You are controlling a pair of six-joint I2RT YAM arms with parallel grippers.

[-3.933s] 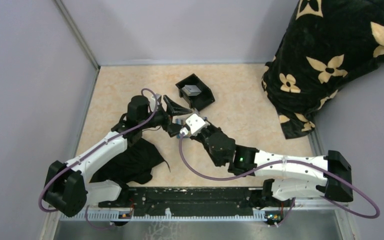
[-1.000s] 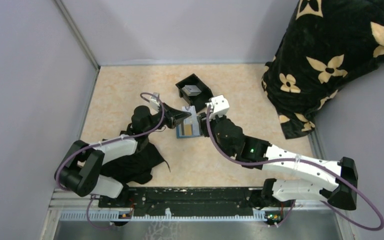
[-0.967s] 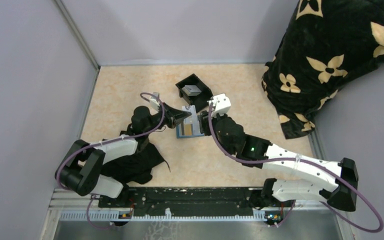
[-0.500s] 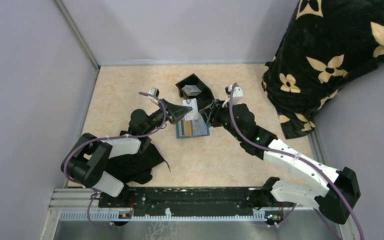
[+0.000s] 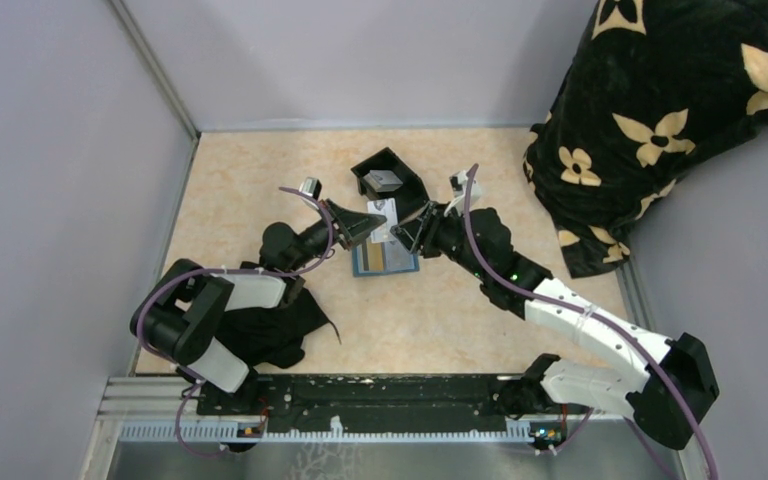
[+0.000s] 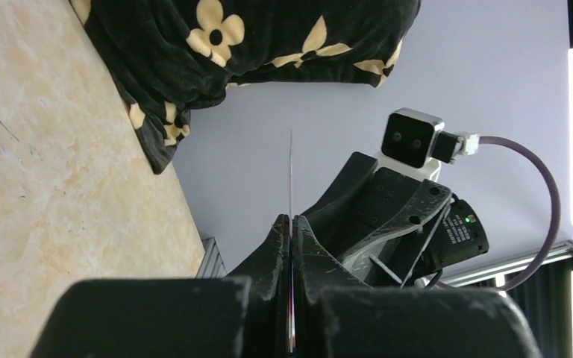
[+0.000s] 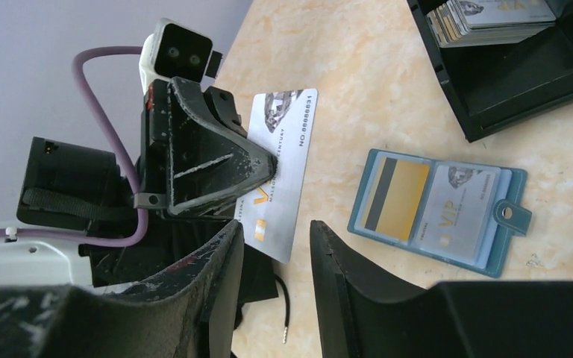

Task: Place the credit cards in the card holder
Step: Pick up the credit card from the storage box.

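Note:
My left gripper (image 5: 365, 225) is shut on a silver-white credit card (image 5: 383, 218) and holds it on edge above the table. The left wrist view shows that card (image 6: 291, 179) as a thin line sticking out past the closed fingertips. My right gripper (image 7: 276, 227) is open and faces the card (image 7: 280, 171) from close by, with nothing between its fingers. The teal card holder (image 7: 439, 211) lies open on the table. A yellow card (image 7: 395, 198) and a silver VIP card (image 7: 459, 212) sit in its pockets.
A black open tray (image 5: 390, 183) with a stack of cards stands just behind the grippers. A black cloth (image 5: 270, 325) lies under the left arm. A black flowered blanket (image 5: 670, 110) is heaped at the back right. A thin black cord (image 7: 287, 306) lies near the cloth.
My right gripper has turned in place and now points at the held card, its jaws slightly wider. The left gripper has closed on the card.

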